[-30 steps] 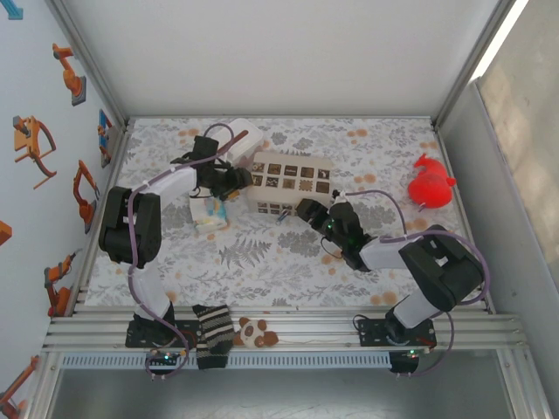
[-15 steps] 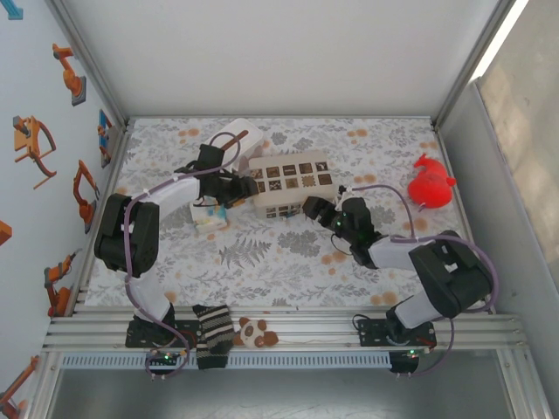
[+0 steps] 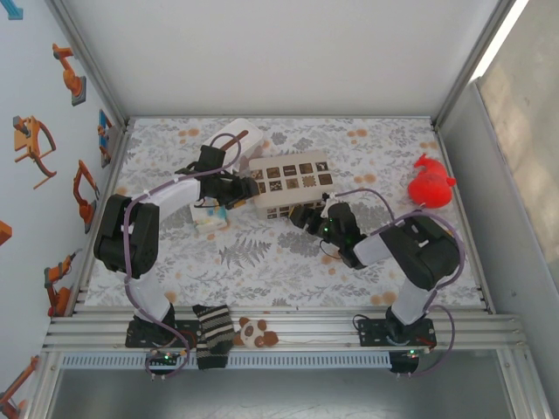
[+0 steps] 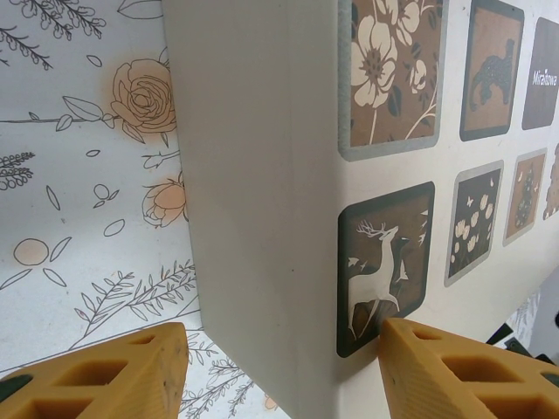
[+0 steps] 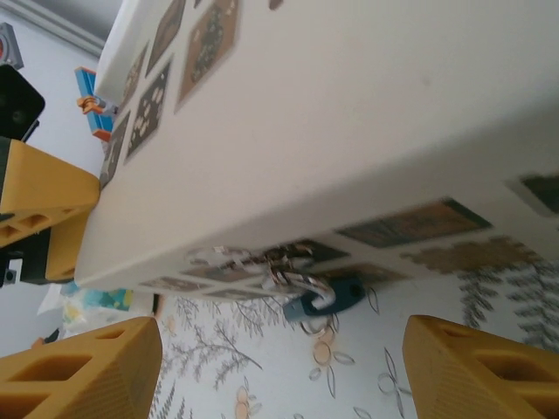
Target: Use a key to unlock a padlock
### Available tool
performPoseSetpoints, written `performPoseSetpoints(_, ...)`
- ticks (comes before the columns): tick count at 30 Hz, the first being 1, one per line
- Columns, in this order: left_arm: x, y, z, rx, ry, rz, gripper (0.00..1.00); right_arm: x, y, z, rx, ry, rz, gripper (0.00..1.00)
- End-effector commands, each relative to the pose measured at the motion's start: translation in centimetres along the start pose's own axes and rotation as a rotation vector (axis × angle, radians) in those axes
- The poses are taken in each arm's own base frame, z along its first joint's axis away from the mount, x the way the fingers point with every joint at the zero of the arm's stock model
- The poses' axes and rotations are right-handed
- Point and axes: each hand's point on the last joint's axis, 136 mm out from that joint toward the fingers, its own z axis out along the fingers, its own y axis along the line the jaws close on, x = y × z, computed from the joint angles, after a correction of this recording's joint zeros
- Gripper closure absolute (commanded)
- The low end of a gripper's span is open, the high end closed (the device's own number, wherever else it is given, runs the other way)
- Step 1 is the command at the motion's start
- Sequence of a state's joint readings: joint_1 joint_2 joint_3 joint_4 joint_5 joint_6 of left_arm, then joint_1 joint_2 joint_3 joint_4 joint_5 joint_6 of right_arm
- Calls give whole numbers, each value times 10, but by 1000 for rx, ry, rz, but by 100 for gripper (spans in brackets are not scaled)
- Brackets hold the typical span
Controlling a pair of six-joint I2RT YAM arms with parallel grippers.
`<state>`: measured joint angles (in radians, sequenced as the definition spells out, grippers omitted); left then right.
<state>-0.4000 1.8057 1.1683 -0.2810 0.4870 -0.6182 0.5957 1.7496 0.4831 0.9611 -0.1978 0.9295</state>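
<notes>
Right claw (image 5: 279, 371) is released, its two yellow fingers (image 5: 83, 371) wide apart with nothing between them, low in front of a beige box (image 5: 349, 113). Beyond the fingers, a small metal bunch (image 5: 306, 284) of silvery rings and a dark bluish piece hangs at the box's lower edge. The padlock appears to be in this bunch, but blur hides which piece it is. Left claw (image 4: 279, 375) straddles the box's left corner, one finger against the picture-covered face, the other just beside the plain side; whether it is squeezing cannot be told. That face carries small picture cards: flowers, a white deer (image 4: 377, 262), and a dark card (image 4: 546, 74) with white lettering starting "Mira", the rest too small to read. From above, the box sits mid-table on a floral cloth (image 3: 262, 253), with a red object (image 3: 431, 183) well off to the right.
</notes>
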Motion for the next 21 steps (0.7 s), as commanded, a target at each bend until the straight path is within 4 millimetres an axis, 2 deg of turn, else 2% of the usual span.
performPoseSetpoints(1,17,16,4,-68,41,-35,41,-13,20,11,-77,-36,-29,29)
performPoseSetpoints(11,17,16,4,-65,42,-37,42,-14,23,26,-138,-53,-64,32)
performPoseSetpoints(15,17,16,3,-66,40,-38,41,-10,26,29,-164,-40,-65,38)
performPoseSetpoints(21,17,17,4,-69,41,-38,42,-6,19,28,-146,-35,-65,50)
